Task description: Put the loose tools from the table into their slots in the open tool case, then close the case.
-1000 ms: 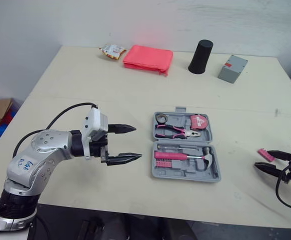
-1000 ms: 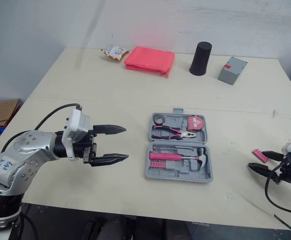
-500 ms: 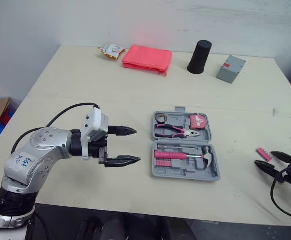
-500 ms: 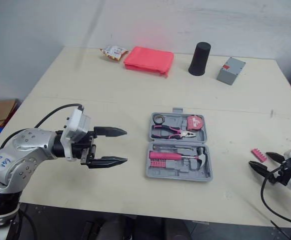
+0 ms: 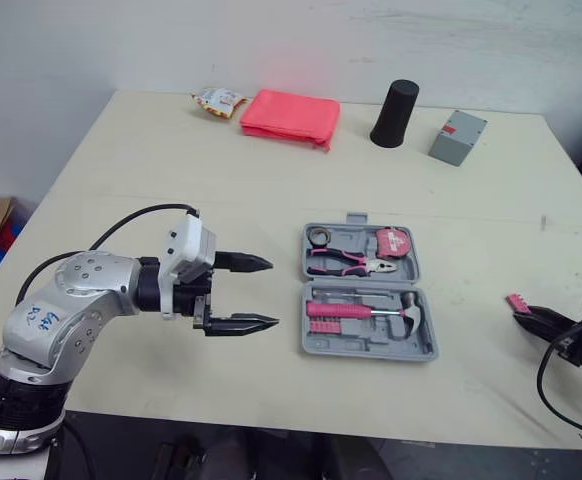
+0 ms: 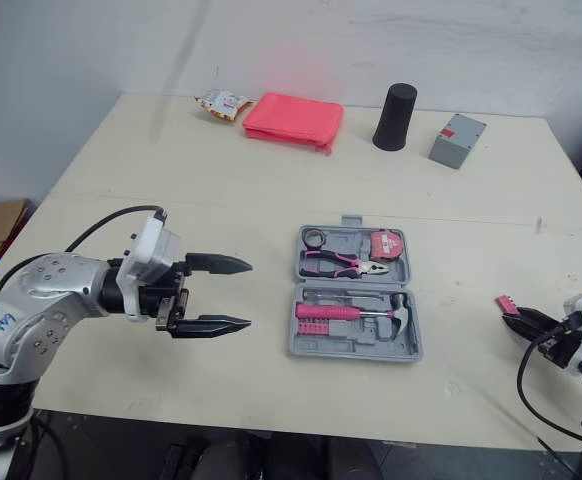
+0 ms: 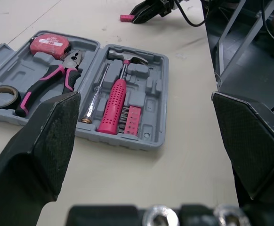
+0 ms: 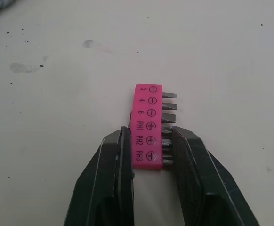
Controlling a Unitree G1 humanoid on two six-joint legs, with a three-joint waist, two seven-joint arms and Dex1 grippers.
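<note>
The grey tool case (image 5: 426, 350) lies open at mid-table, holding pink pliers (image 5: 351, 263), a tape measure (image 5: 394, 243), a hammer (image 5: 419, 314) and a clear-handled driver (image 5: 339, 311). A loose pink bit holder (image 8: 149, 125) lies on the table to the right of the case (image 5: 514, 301). My right gripper (image 8: 149, 131) is low over the table there, with its fingers pressed against the holder's two sides. My left gripper (image 5: 273, 292) hovers left of the case, wide open with nothing between its fingers, pointing toward it.
Along the table's far edge stand a red pouch (image 5: 289, 115), a snack packet (image 5: 218, 99), a black cup (image 5: 393, 100) and a grey box (image 5: 457, 137). The table's right edge runs close to my right gripper.
My right gripper has gone from wide open to shut around the pink bit holder. The left arm has held its place, and the camera has shifted slightly.
</note>
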